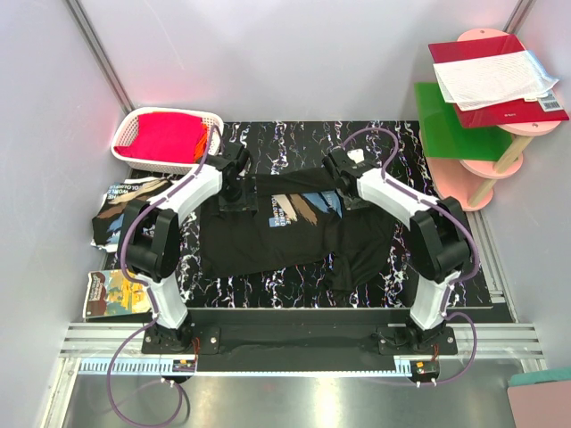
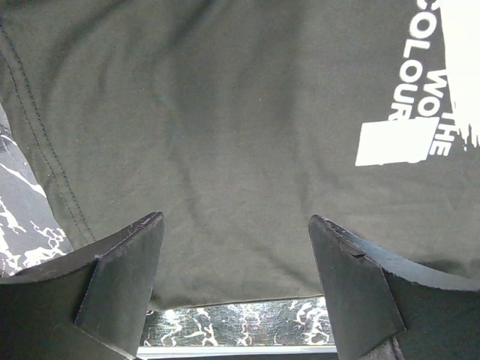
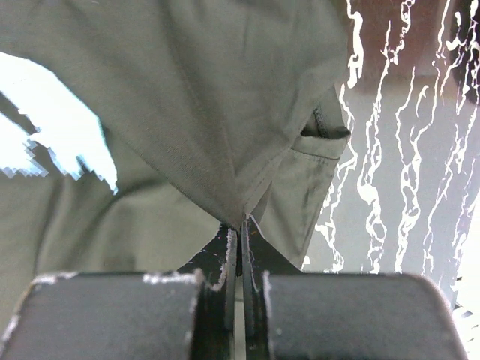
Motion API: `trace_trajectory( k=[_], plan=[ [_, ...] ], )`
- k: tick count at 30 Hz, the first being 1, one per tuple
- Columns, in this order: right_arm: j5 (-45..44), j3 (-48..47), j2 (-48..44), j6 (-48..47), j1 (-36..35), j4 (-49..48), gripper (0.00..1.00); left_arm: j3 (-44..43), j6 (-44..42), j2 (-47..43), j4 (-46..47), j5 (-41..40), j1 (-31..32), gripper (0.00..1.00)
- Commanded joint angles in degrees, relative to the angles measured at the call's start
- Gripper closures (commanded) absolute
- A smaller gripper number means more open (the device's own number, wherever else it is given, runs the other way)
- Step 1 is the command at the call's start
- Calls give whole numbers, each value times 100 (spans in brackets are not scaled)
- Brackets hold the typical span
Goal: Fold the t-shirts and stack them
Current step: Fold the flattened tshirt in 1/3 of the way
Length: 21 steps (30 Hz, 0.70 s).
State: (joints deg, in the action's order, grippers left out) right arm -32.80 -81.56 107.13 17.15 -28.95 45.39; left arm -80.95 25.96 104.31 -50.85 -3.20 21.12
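While pinched, one black t-shirt point(image 1: 268, 248)

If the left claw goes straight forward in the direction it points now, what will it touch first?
Most likely the black t-shirt: the open left claw points at plain fabric left of the white print. How far off the cloth is, the wrist view does not show.

The top external view looks steeply down from above and behind the arm bases over the whole desk point(image 1: 268, 290). The wrist views peer past the left gripper point(image 2: 236, 217) and right gripper point(image 3: 241, 225), pressed close to the black t-shirt point(image 1: 241, 245), which all three share.
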Motion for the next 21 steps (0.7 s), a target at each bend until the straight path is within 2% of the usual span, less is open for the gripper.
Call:
trace_trajectory(
  k=[1,5,13,17,20,21],
  plan=[
    [37,17,-693,166,-216,356,100,-26,-3,89,128,65,50,18],
    [168,87,-747,184,-225,567,100,-9,15,124,119,56,50,18],
    [906,395,158,491,-357,1112,98,70,32,125,154,13,67,18],
    [1039,360,510,544,-436,1332,80,97,32,89,137,-14,67,16],
    [916,264,344,518,-480,1341,67,105,32,72,137,-31,67,12],
    [898,176,143,474,-497,1333,59,105,32,80,128,-49,67,11]
  ],
)
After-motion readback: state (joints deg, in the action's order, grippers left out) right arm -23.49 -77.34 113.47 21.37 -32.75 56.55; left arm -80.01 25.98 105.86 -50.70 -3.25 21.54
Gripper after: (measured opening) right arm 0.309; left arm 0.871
